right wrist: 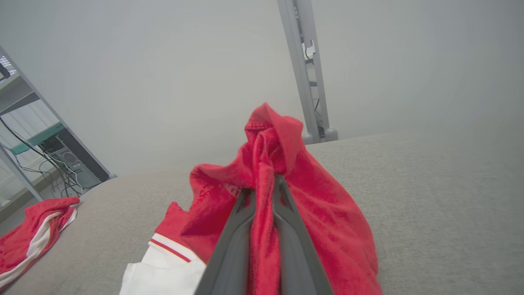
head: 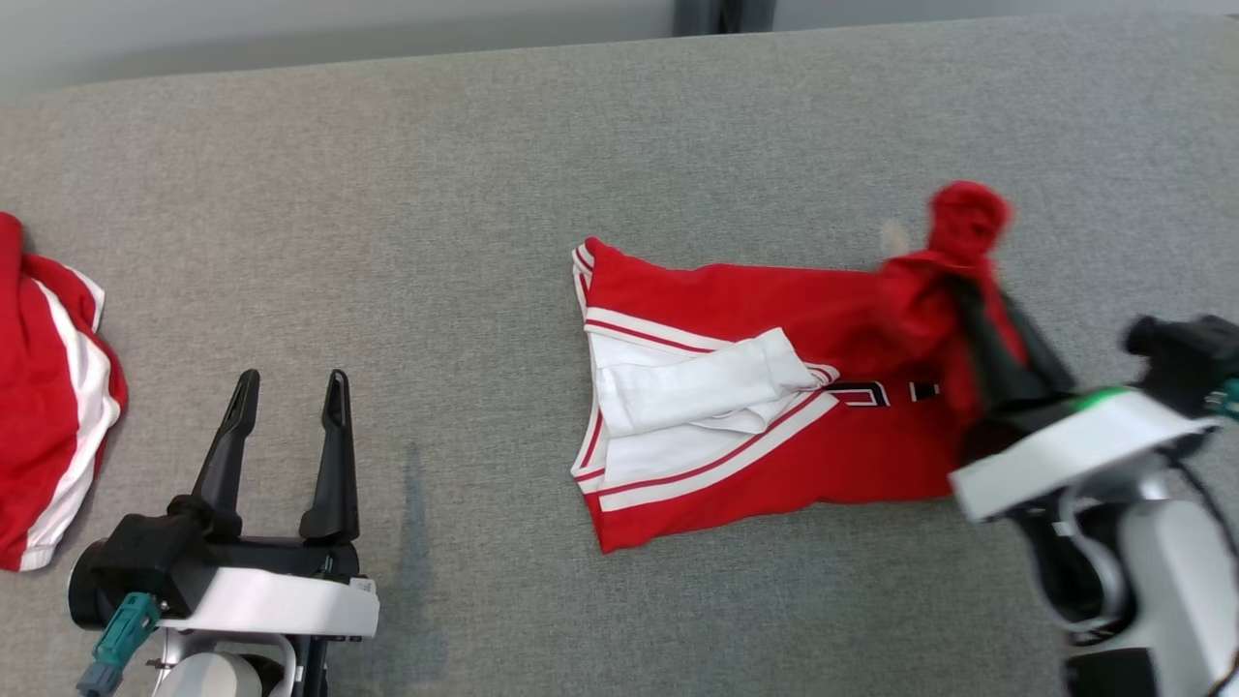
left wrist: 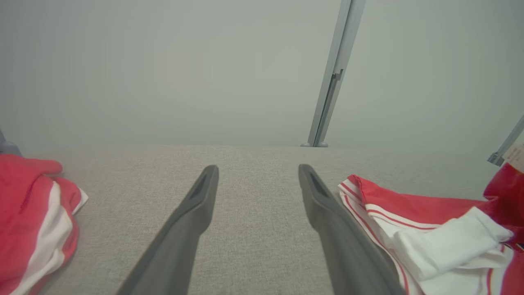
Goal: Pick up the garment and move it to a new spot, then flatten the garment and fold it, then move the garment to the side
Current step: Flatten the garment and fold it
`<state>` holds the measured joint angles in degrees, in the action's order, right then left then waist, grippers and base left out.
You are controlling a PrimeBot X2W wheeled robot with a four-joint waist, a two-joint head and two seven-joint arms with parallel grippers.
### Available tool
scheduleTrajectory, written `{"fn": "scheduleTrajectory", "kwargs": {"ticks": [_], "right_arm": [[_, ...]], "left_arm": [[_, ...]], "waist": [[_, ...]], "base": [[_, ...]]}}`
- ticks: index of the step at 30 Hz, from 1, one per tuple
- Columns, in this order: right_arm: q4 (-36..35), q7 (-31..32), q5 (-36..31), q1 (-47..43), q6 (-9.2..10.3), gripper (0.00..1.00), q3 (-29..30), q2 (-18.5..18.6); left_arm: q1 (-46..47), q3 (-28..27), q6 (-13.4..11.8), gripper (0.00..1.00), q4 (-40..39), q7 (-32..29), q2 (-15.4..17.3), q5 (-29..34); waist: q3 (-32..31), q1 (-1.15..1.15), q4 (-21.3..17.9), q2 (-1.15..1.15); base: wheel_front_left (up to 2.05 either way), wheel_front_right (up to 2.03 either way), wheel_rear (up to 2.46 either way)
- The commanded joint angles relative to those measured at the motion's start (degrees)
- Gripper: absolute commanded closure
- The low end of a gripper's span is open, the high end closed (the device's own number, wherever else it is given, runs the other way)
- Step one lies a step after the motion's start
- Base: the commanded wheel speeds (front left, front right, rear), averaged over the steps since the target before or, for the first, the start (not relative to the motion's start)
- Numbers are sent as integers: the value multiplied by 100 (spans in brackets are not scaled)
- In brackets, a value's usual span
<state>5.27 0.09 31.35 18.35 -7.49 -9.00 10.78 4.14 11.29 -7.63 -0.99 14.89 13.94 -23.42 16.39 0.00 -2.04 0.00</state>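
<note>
The garment (head: 736,407) is a red jersey with white panels and red-white trim, lying on the grey cloth surface right of centre. My right gripper (head: 968,290) is shut on its right end, and a bunch of red cloth is lifted off the surface. In the right wrist view the fingers (right wrist: 282,209) pinch the red fold (right wrist: 266,143) that sticks up past the tips. My left gripper (head: 290,387) stands open at the lower left, apart from the garment, with bare surface between its fingers (left wrist: 196,205). The garment's white part (left wrist: 442,246) lies to its right.
A second red and white garment (head: 48,387) lies bunched at the left edge, also seen as a heap (right wrist: 37,225) in the right wrist view. The grey surface (head: 484,194) has free room in the middle and at the back. A metal post (left wrist: 333,78) stands behind its far edge.
</note>
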Motion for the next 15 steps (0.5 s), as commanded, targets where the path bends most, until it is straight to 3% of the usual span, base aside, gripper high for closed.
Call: {"fn": "scheduleTrajectory", "kwargs": {"ticks": [1,6,15], "right_arm": [[-156,90,-19,90,0,100,-133,-147],[-163,194,-114,345,0,100,-856,-607],[1259,-158,28,824,0,100,-1716,-766]], "left_arm": [[76,10,34,0,16,16,15,17],[180,118,110,0,90,16,-56,9],[352,164,289,0,256,16,-262,33]], "waist": [[5,0,41,0],[67,0,251,0],[215,0,709,0]], "base": [[0,0,0],[0,0,0],[0,0,0]]}}
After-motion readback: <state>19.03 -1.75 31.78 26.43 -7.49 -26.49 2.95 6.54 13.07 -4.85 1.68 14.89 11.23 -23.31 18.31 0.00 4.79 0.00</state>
